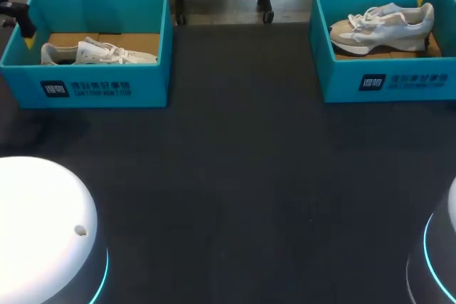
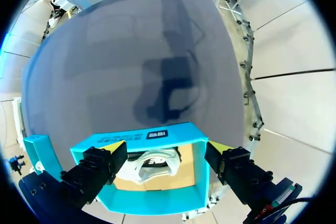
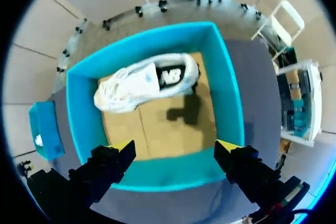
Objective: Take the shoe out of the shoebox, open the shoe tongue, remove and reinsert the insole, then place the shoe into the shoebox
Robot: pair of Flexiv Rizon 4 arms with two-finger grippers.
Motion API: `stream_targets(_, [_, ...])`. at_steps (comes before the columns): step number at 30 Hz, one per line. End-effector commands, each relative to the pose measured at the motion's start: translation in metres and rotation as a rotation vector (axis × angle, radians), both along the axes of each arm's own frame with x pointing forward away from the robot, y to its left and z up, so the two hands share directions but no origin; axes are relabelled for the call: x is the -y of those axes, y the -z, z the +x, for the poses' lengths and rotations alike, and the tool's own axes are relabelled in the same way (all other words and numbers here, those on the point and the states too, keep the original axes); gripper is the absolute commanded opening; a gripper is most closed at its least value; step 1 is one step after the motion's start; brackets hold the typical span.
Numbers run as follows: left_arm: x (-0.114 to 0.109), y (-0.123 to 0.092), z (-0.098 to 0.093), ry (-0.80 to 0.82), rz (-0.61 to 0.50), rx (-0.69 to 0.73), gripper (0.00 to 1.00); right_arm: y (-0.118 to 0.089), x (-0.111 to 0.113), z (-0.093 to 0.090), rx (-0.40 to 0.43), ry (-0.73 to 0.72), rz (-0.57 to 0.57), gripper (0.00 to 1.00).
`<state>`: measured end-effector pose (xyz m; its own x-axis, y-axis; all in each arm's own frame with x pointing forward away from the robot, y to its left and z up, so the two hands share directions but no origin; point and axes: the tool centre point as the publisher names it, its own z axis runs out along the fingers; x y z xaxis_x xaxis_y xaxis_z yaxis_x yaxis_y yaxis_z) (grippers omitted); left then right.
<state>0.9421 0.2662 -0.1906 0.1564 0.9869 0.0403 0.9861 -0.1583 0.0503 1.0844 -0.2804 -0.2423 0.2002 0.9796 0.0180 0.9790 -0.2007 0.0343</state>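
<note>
Two teal shoeboxes and two white shoes

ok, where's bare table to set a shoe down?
Widest free patch: the dark table between the left shoebox and right shoebox, forward to the left arm base and right arm base. Right shoebox has bare cardboard beside the right shoe. Left shoebox is tighter: the left shoe spans nearly its width.

Robot lab, dark test table, two ring-lit arm bases
</note>
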Motion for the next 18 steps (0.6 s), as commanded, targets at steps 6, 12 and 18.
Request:
stream_targets(6, [0.0,0.0,-0.002,0.001,0.004,0.004,1.0,0.015,-0.006,0.006,0.007,0.01,-0.038,1.0])
stream_targets(12, [0.0,0.0,-0.002,0.001,0.004,0.004,1.0,0.015,-0.006,0.006,0.007,0.01,-0.038,1.0])
stream_targets(18, [0.0,0.0,-0.002,0.001,0.004,0.004,1.0,0.035,-0.001,0.037,-0.015,-0.054,-0.05,1.0])
